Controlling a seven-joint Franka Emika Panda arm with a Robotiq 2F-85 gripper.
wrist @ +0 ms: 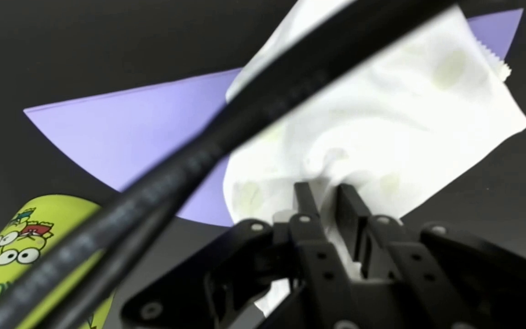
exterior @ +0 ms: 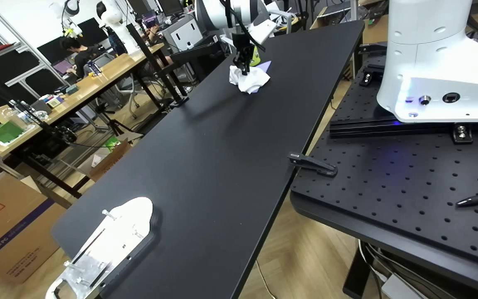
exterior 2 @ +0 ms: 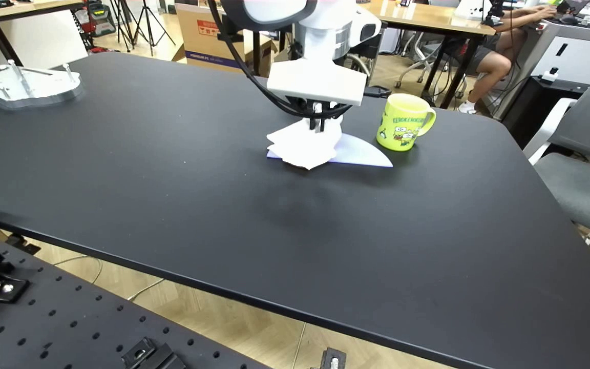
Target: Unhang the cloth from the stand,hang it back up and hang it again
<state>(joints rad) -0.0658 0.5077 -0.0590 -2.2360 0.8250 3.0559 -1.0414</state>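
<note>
The cloth (exterior 2: pixel 305 146), white with faint yellow spots, lies crumpled over a flat purple piece (exterior 2: pixel 361 154) on the black table. It shows in an exterior view (exterior: pixel 249 83) and the wrist view (wrist: pixel 381 105). My gripper (wrist: pixel 324 185) points down into the cloth's middle; its fingers are close together, with a gathered fold rising between them towards the palm. It also shows in both exterior views (exterior 2: pixel 317 124) (exterior: pixel 245 72). The cloth peaks at the fingertips; its lower edges are at table level. The yellow-green thing beside it is a mug (exterior 2: pixel 397 125) with cartoon figures and a handle. No other stand is in view.
The mug (wrist: pixel 12 246) stands close to the gripper's side. A flat white plate with pegs (exterior: pixel 116 232) lies at the table's near end in exterior view 1. A white robot base (exterior: pixel 442 70) stands on a perforated board (exterior: pixel 388 182). A black cable (wrist: pixel 244 114) crosses the wrist view.
</note>
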